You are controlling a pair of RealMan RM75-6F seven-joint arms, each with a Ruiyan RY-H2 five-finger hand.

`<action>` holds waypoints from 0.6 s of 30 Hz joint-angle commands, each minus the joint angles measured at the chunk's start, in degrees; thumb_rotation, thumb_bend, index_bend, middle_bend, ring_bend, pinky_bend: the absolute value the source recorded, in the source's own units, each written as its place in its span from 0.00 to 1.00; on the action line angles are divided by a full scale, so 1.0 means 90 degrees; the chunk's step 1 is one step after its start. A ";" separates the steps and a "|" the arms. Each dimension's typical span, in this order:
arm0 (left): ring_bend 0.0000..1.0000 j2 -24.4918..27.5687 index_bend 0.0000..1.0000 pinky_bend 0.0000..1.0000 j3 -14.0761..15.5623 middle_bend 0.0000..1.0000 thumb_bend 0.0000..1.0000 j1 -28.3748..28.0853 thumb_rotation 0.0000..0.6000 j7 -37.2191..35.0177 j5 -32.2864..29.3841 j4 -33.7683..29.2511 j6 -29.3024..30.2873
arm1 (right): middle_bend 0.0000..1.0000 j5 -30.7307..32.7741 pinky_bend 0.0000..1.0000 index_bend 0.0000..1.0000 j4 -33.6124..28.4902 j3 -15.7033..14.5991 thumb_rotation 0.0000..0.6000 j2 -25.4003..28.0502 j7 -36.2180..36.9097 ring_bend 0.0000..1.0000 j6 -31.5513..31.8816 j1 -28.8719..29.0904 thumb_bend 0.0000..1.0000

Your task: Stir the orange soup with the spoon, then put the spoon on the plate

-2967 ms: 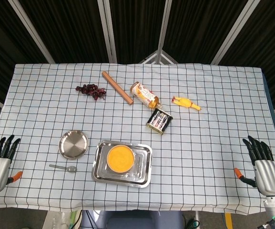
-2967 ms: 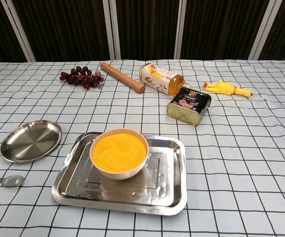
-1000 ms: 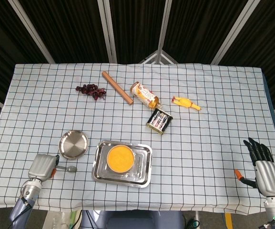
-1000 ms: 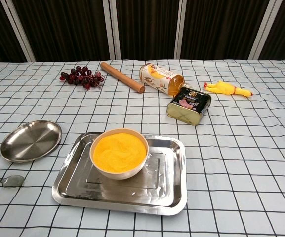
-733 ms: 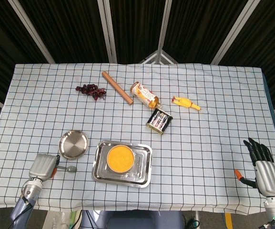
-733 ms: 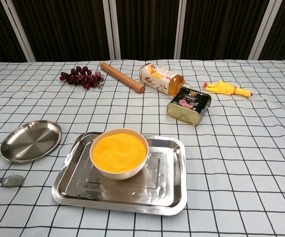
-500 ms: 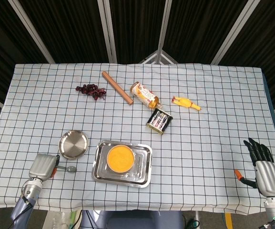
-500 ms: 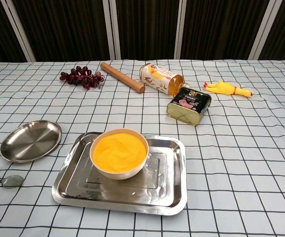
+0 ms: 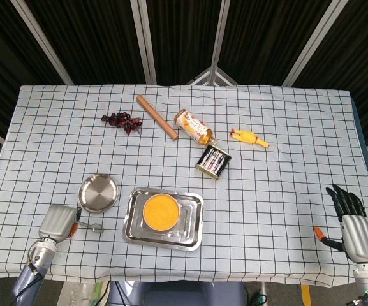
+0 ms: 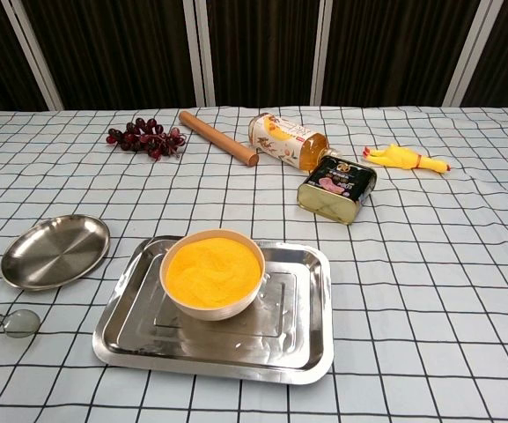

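One spoon point(image 9: 92, 227), one plate point(image 9: 98, 192), one bowl point(image 9: 160, 212) and one tray point(image 9: 192, 236) are seen, with two hands. The spoon is found left of the tray, just below the plate, its bowl end free on the cloth and its handle reaching under the left hand point(image 9: 56, 223); the handle is pinched by that hand. The right hand point(image 9: 354, 231), well right of the tray, is held spread and empty. The bowl, filled with orange soup point(image 10: 211, 270), is set inside the tray. Nothing is carried by the plate.
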 commanded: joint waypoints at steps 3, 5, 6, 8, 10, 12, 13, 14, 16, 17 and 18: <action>1.00 0.0383 0.53 1.00 -0.0045 1.00 0.53 -0.0117 1.00 0.0222 0.0028 -0.0580 0.0068 | 0.00 -0.0004 0.00 0.00 -0.0012 -0.0003 1.00 0.0006 -0.0003 0.00 -0.0005 0.0002 0.34; 1.00 0.0551 0.53 1.00 -0.0121 1.00 0.53 -0.0187 1.00 0.0303 -0.0070 -0.0877 0.0055 | 0.00 -0.0003 0.00 0.00 -0.0022 -0.0007 1.00 0.0012 -0.0008 0.00 -0.0012 0.0001 0.34; 1.00 0.0632 0.53 1.00 -0.0178 1.00 0.53 -0.0232 1.00 0.0346 -0.0141 -0.1034 0.0049 | 0.00 -0.0001 0.00 0.00 -0.0021 -0.0007 1.00 0.0011 -0.0008 0.00 -0.0013 0.0001 0.34; 1.00 0.0754 0.53 1.00 -0.0265 1.00 0.53 -0.0316 1.00 0.0461 -0.0253 -0.1254 0.0043 | 0.00 -0.0002 0.00 0.00 -0.0020 -0.0006 1.00 0.0010 -0.0008 0.00 -0.0011 0.0001 0.34; 1.00 0.0863 0.53 1.00 -0.0375 1.00 0.53 -0.0438 1.00 0.0647 -0.0403 -0.1481 0.0036 | 0.00 -0.0006 0.00 0.00 -0.0026 -0.0006 1.00 0.0015 -0.0008 0.00 -0.0008 0.0000 0.34; 1.00 0.0918 0.53 1.00 -0.0480 1.00 0.53 -0.0558 1.00 0.0846 -0.0584 -0.1642 0.0034 | 0.00 0.0003 0.00 0.00 -0.0026 -0.0002 1.00 0.0012 -0.0006 0.00 -0.0019 0.0006 0.34; 1.00 0.0923 0.53 1.00 -0.0551 1.00 0.53 -0.0641 1.00 0.0982 -0.0690 -0.1710 0.0046 | 0.00 0.0011 0.00 0.00 -0.0023 0.0000 1.00 0.0011 -0.0005 0.00 -0.0022 0.0006 0.34; 1.00 0.0912 0.53 1.00 -0.0618 1.00 0.53 -0.0719 1.00 0.1111 -0.0826 -0.1772 0.0057 | 0.00 0.0016 0.00 0.00 -0.0023 0.0002 1.00 0.0011 -0.0005 0.00 -0.0028 0.0009 0.34; 1.00 0.0866 0.53 1.00 -0.0739 1.00 0.53 -0.0861 1.00 0.1322 -0.1112 -0.1879 0.0070 | 0.00 0.0022 0.00 0.00 -0.0025 0.0005 1.00 0.0012 0.0002 0.00 -0.0037 0.0012 0.34; 1.00 0.0827 0.53 1.00 -0.0810 1.00 0.53 -0.0964 1.00 0.1474 -0.1308 -0.1942 0.0070 | 0.00 0.0023 0.00 0.00 -0.0025 0.0006 1.00 0.0015 0.0006 0.00 -0.0040 0.0014 0.34; 1.00 0.0778 0.53 1.00 -0.0878 1.00 0.53 -0.1084 1.00 0.1660 -0.1502 -0.1993 0.0077 | 0.00 0.0022 0.00 0.00 -0.0025 0.0008 1.00 0.0018 0.0012 0.00 -0.0041 0.0017 0.34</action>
